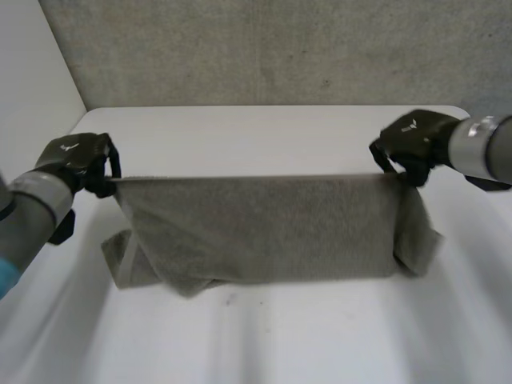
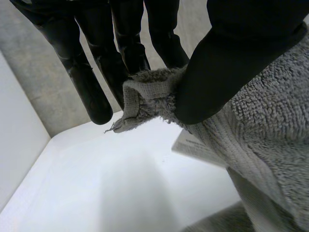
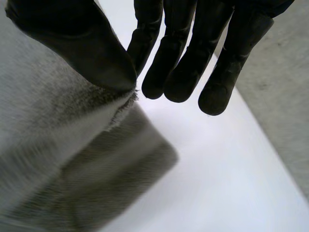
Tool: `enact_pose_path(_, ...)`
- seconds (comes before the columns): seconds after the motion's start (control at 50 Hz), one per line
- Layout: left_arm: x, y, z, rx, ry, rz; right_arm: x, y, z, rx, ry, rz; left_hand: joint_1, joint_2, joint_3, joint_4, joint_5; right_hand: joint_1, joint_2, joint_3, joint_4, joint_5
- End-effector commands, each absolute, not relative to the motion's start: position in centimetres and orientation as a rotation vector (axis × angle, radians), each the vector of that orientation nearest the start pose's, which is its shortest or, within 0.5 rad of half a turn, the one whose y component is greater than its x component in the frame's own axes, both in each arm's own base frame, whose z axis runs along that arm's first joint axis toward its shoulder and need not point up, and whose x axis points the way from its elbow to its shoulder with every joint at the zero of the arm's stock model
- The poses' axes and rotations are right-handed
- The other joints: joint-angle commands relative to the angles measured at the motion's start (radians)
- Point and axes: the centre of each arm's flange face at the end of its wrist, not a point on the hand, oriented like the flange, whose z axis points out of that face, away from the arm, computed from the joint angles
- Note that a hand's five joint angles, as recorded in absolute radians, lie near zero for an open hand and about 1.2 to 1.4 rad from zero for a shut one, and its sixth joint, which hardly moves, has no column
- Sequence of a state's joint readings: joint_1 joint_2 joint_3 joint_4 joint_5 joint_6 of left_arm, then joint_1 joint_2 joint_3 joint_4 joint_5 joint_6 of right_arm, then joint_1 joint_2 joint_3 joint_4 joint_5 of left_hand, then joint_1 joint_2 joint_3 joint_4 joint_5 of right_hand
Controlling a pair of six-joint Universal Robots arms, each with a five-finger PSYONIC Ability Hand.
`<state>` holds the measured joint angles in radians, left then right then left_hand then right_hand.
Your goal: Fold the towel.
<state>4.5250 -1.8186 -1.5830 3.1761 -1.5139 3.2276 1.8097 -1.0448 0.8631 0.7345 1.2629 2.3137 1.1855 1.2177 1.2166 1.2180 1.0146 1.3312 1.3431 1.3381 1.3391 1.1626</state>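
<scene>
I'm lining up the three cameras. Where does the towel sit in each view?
Head view: towel hangs stretched between left hand and right hand, lower part on the table.
Left wrist view: towel corner pinched between the left hand's thumb and fingers.
Right wrist view: towel corner under the right hand's thumb.
Shared landmark: the white table.

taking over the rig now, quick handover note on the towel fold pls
Left hand: pinching one top corner of the grey terry towel.
Right hand: pinching the other top corner.
Towel: top edge taut between the hands, lower part bunched on the white table.
Done: both corners gripped, edge held up.
Left: no flat fold laid yet; probably carry the held edge over and lay it down.
</scene>
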Motion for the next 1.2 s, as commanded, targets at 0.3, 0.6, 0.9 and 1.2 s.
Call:
enact_pose_path(0.3, -19.6, -31.7, 44.3, -0.133, 1.561, -2.957, 26.5, -33.8, 44.3, -0.973, 1.293, -2.76, 0.211, 0.179, 0.18, 0.178, 0.207, 0.065, 0.053, 0.058, 0.057, 0.059)
enact_pose_path(0.6, -19.5, -30.1, 25.8, 0.022, 2.239, -2.374, 27.3, -31.6, 25.9, -1.548, 1.877, -1.853, 0.211, 0.179, 0.18, 0.178, 0.207, 0.065, 0.053, 0.058, 0.057, 0.059)
enact_pose_path(0.9, -19.0, -29.3, 14.9, 0.209, 2.458, -1.962, 26.7, -30.5, 13.3, -1.605, 2.055, -1.571, 0.211, 0.179, 0.18, 0.178, 0.207, 0.065, 0.053, 0.058, 0.057, 0.059)
enact_pose_path(1.2, -17.7, -29.9, 17.7, 0.128, 2.365, -2.058, 25.3, -30.4, 14.7, -1.028, 2.222, -1.628, 0.211, 0.179, 0.18, 0.178, 0.207, -0.621, -0.633, -0.628, -0.629, -0.627)
